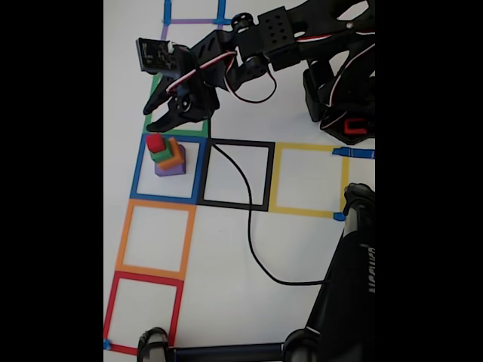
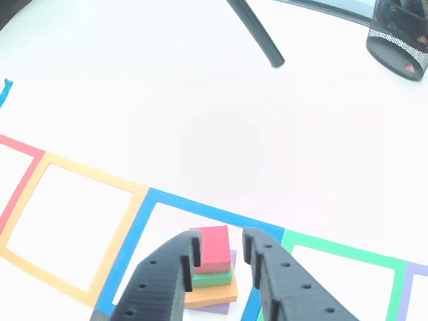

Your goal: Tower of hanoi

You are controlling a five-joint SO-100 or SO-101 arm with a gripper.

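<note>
1. Stack sits inside the blue tape square on the white table: purple cube at bottom, orange cube on it, green cube next, red cube on top.
2. Gripper hangs just above the stack; jaws apart, one each side of the red cube, not yet touching it as far as the other view shows.
3. Handling, my guess: cubes look small, light, stiff, w/ smooth flat faces. Likely easy to knock askew, esp. since the layers aren't squarely aligned.
4. Where to grip: red cube's two opposite side faces, mid-height, square on. Close gently, lift straight up so the green cube isn't dragged.
</note>
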